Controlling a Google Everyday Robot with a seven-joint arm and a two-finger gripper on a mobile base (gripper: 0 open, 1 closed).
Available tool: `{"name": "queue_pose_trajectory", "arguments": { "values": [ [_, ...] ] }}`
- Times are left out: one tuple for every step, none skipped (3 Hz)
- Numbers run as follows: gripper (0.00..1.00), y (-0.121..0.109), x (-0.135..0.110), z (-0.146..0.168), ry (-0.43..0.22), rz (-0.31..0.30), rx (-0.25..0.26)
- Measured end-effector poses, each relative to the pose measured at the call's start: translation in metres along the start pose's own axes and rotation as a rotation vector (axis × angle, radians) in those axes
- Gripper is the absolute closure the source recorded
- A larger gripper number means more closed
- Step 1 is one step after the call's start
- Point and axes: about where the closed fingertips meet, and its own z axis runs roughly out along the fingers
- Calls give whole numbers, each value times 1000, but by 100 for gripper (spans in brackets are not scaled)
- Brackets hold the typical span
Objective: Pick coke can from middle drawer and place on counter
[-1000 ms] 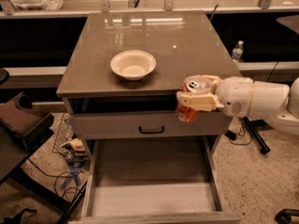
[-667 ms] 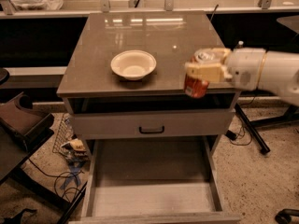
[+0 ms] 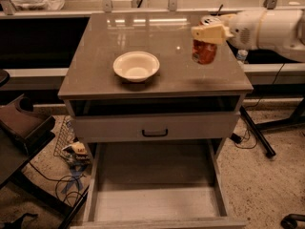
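My gripper (image 3: 206, 36) reaches in from the right and is shut on the coke can (image 3: 204, 52), a small red-orange can. It holds the can just above the right side of the grey-brown counter (image 3: 119, 46). The can hangs upright below the cream fingers (image 3: 209, 33). The middle drawer (image 3: 157, 202) is pulled out at the bottom of the view, and its pale bottom panel is bare.
A cream bowl (image 3: 136, 66) sits on the counter's middle, left of the can. A grey drawer front with a black handle (image 3: 155, 133) is shut below the counter. A clear water bottle (image 3: 242, 56) stands behind the right edge. Cables and clutter (image 3: 71, 156) lie on the floor at left.
My gripper has lifted the can from beside the cabinet's right front corner, up and back over the counter's right side.
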Motion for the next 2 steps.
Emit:
{"name": "queue_pose_trajectory", "arguments": {
  "values": [
    [100, -38, -25, 42, -20, 3, 36],
    [100, -41, -26, 45, -19, 7, 42]
  ]
}}
